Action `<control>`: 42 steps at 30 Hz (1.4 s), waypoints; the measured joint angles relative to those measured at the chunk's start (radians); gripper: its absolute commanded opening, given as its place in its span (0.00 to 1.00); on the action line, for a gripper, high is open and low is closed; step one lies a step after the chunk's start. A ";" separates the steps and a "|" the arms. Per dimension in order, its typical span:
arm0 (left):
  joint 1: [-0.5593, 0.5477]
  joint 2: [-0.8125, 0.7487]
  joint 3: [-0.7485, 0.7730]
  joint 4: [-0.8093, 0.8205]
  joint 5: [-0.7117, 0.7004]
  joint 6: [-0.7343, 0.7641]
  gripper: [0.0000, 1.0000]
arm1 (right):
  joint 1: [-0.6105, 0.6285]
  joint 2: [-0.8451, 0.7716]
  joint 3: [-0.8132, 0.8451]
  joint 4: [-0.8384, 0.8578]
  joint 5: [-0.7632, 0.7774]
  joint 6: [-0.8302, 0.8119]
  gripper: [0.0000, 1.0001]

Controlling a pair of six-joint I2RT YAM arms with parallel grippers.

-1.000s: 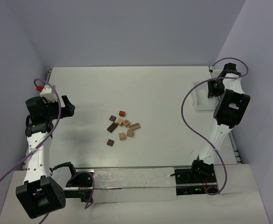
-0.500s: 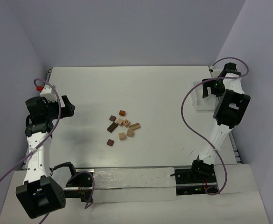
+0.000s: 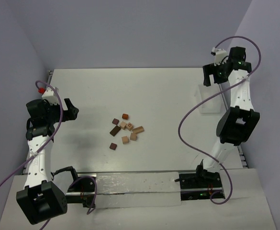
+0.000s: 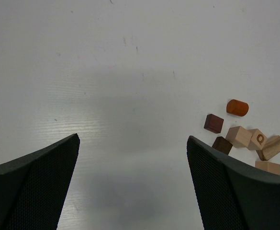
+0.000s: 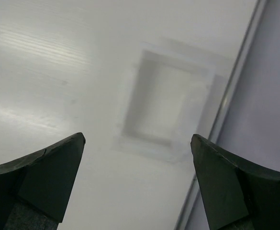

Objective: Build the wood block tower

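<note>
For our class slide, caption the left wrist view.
Open left gripper above the table, loose wood blocks beside one finger.

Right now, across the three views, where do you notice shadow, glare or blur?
Top external: even light, one soft shadow on the table at left. Left wrist: wood blocks sharp, broad shadow and faint glare streak mid-frame. Right wrist: clear box washed out and soft-edged, glare stripes upper left.
</note>
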 measured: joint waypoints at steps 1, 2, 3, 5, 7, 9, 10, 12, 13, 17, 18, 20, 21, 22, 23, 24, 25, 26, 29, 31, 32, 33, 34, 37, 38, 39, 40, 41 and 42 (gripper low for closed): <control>0.000 0.000 0.000 0.000 0.006 0.001 0.99 | 0.029 -0.043 -0.007 -0.005 -0.008 -0.002 1.00; 0.000 0.000 0.000 0.000 0.014 0.002 0.98 | 0.068 -0.088 -0.016 -0.003 -0.014 -0.003 1.00; 0.000 0.000 0.000 0.000 0.025 0.004 0.97 | 0.113 -0.135 -0.031 0.002 -0.016 -0.003 1.00; 0.000 -0.001 0.000 0.000 0.047 0.008 0.95 | 0.221 -0.222 -0.065 0.003 -0.021 -0.003 1.00; 0.000 -0.003 0.000 0.000 0.066 0.021 0.93 | 0.353 -0.285 -0.103 0.010 -0.024 -0.004 1.00; 0.001 -0.009 -0.004 0.000 0.093 0.037 0.92 | 0.486 -0.320 -0.153 0.018 -0.031 -0.010 1.00; 0.001 -0.013 -0.007 0.000 0.108 0.046 0.92 | 0.546 -0.329 -0.184 0.022 -0.035 -0.014 1.00; 0.001 -0.022 -0.015 0.000 0.141 0.062 0.91 | 0.644 -0.329 -0.251 0.025 -0.033 -0.027 0.99; 0.001 -0.026 -0.020 0.000 0.158 0.070 0.90 | 0.690 -0.318 -0.282 0.025 -0.029 -0.035 0.99; 0.001 -0.033 -0.029 -0.002 0.214 0.096 0.89 | 0.839 -0.246 -0.371 0.027 -0.006 -0.065 0.98; 0.001 -0.034 -0.030 -0.002 0.225 0.100 0.89 | 0.872 -0.226 -0.385 0.028 0.001 -0.069 0.97; 0.001 -0.037 -0.035 0.000 0.237 0.101 0.89 | 0.932 -0.185 -0.404 0.039 0.026 -0.067 0.95; 0.001 -0.039 -0.040 0.000 0.237 0.101 0.89 | 0.957 -0.162 -0.408 0.050 0.042 -0.055 0.94; 0.001 -0.040 -0.044 0.000 0.238 0.100 0.89 | 0.981 -0.142 -0.410 0.064 0.056 -0.040 0.93; 0.001 -0.040 -0.047 0.001 0.237 0.098 0.89 | 1.002 -0.124 -0.410 0.081 0.069 -0.023 0.92; 0.001 -0.040 -0.049 0.001 0.236 0.095 0.89 | 1.021 -0.105 -0.410 0.100 0.088 -0.002 0.92; 0.001 -0.040 -0.050 0.001 0.236 0.094 0.89 | 1.034 -0.090 -0.410 0.117 0.099 0.017 0.91; 0.001 -0.040 -0.050 0.001 0.236 0.092 0.89 | 1.046 -0.075 -0.409 0.133 0.110 0.036 0.90; 0.001 -0.039 -0.051 0.005 0.232 0.084 0.90 | 1.078 -0.028 -0.396 0.158 0.135 0.105 0.89; 0.001 -0.036 -0.051 0.009 0.231 0.080 0.89 | 1.091 0.019 -0.359 0.162 0.141 0.150 0.87; 0.001 -0.034 -0.051 0.009 0.230 0.079 0.89 | 1.096 0.046 -0.334 0.163 0.143 0.172 0.86; 0.001 -0.033 -0.051 0.009 0.229 0.077 0.89 | 1.099 0.075 -0.305 0.160 0.145 0.191 0.86; 0.001 -0.033 -0.051 0.010 0.229 0.076 0.89 | 1.102 0.104 -0.276 0.158 0.145 0.209 0.85; 0.001 -0.032 -0.051 0.014 0.227 0.075 0.89 | 1.109 0.172 -0.209 0.157 0.142 0.255 0.85; 0.001 -0.032 -0.051 0.015 0.226 0.076 0.89 | 1.111 0.184 -0.197 0.154 0.140 0.269 0.85; 0.001 -0.032 -0.051 0.015 0.225 0.075 0.89 | 1.113 0.193 -0.191 0.152 0.139 0.280 0.84; 0.001 -0.032 -0.051 0.015 0.225 0.075 0.89 | 1.114 0.198 -0.187 0.149 0.139 0.290 0.84; 0.001 -0.032 -0.051 0.016 0.225 0.075 0.89 | 1.116 0.201 -0.185 0.147 0.140 0.298 0.84; 0.001 -0.032 -0.051 0.016 0.224 0.075 0.89 | 1.119 0.203 -0.185 0.146 0.142 0.304 0.84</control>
